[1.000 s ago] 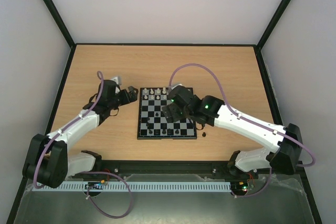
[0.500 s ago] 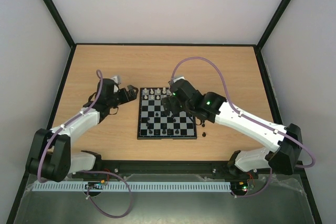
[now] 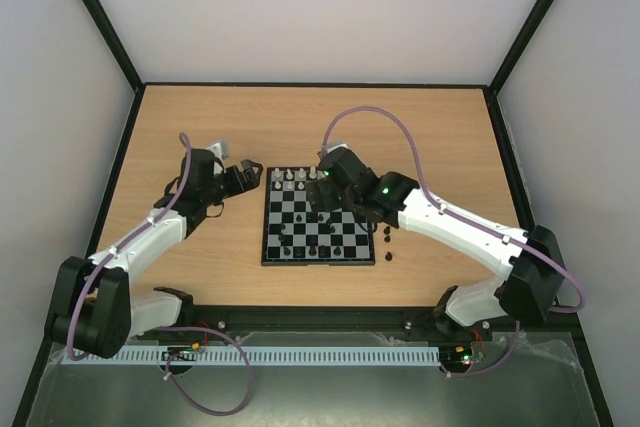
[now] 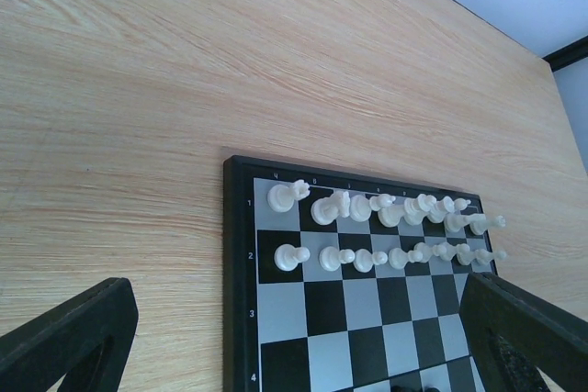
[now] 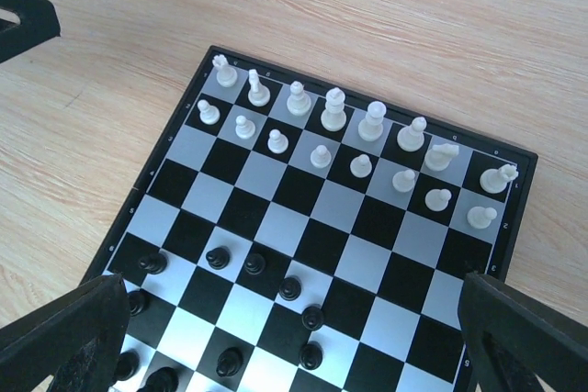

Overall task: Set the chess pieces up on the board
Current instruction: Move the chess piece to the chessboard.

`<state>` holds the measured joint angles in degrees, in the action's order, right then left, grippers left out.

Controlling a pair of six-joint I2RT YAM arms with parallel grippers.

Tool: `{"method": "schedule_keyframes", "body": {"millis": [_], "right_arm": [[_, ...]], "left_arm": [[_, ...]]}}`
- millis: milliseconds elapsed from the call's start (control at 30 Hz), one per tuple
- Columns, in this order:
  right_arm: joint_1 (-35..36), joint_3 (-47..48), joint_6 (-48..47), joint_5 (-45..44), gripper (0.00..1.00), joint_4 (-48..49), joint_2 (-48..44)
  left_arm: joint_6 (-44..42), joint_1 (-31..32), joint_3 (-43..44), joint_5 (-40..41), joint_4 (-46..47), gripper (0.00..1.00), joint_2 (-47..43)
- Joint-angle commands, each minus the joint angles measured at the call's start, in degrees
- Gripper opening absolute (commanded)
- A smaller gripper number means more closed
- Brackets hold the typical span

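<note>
Holds a chessboard (image 3: pixel 316 215) near the middle of a light wooden table (image 3: pixel 200 117), with three black chess pieces (image 3: pixel 388 257) just off its right edge.

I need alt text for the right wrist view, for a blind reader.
A chessboard on a wooden table: white pieces fill its two far rows, black pieces stand unevenly on the near rows. The open right pincer frames the bottom corners.

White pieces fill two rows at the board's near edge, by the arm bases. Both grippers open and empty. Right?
Not quite. The white pieces fill two rows at the far edge of the board, away from the arm bases; the top external view shows it. The rest holds: the left gripper and the right gripper are both open and empty.
</note>
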<state>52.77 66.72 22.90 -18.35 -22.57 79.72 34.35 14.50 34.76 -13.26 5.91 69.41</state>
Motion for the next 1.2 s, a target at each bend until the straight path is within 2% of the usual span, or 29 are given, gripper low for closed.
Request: {"method": "schedule_keyframes", "body": {"millis": [0, 300, 567, 767, 1167], "right_arm": [[-0.43, -0.17, -0.73, -0.74, 0.99, 0.44, 0.58], [-0.54, -3.21, -0.41, -4.74, 0.99, 0.73, -2.64], [-0.65, -6.14, 2.06, -4.72, 0.99, 3.10, -2.71], [-0.63, -8.55, 3.75, -7.13, 0.99, 4.81, -4.39], [-4.17, -7.37, 5.19, -4.74, 0.99, 5.04, 0.49]], "left_arm": [[0.03, 0.05, -0.16, -0.72, 1.20, 0.99, 0.17], [0.17, 0.18, -0.13, 0.70, 0.55, 0.99, -0.09], [0.97, 0.24, -1.34, 1.71, 2.08, 1.00, 0.57], [1.56, 0.19, -0.93, 4.24, -0.34, 0.99, 0.91], [1.13, 0.22, -1.26, 4.46, -1.56, 0.99, 0.14]]}}
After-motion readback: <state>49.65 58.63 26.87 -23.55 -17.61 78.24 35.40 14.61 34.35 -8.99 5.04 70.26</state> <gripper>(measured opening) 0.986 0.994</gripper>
